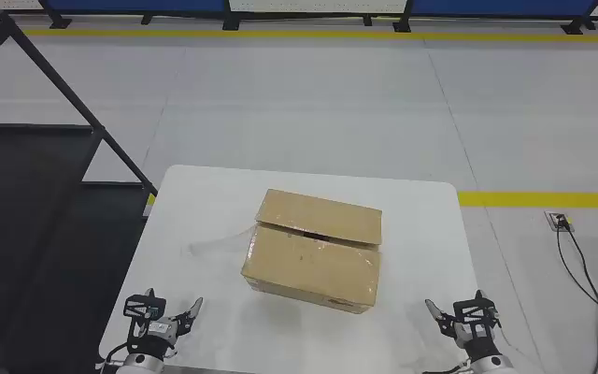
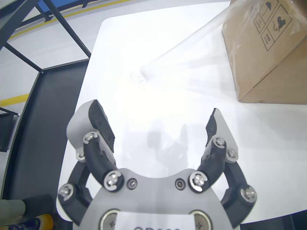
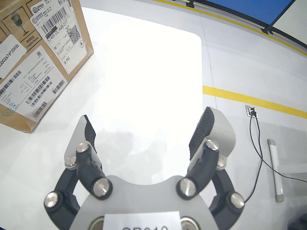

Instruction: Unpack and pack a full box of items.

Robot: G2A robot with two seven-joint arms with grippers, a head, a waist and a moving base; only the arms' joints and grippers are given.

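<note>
A brown cardboard box (image 1: 316,248) stands in the middle of the white table (image 1: 206,215), its top flaps down with a narrow gap between them. Labels cover its side in the right wrist view (image 3: 43,56); printed handling symbols show on it in the left wrist view (image 2: 266,39). A strip of clear tape (image 2: 182,46) trails from the box onto the table. My left gripper (image 1: 166,313) (image 2: 156,120) hovers open near the table's front left corner, holding nothing. My right gripper (image 1: 464,314) (image 3: 146,128) is open and empty at the front right corner.
A dark metal rack (image 1: 56,187) stands close to the table's left side. On the floor to the right lie a black cable (image 3: 259,154) from a floor socket and a yellow line (image 1: 528,198). Bare tabletop lies between both grippers and the box.
</note>
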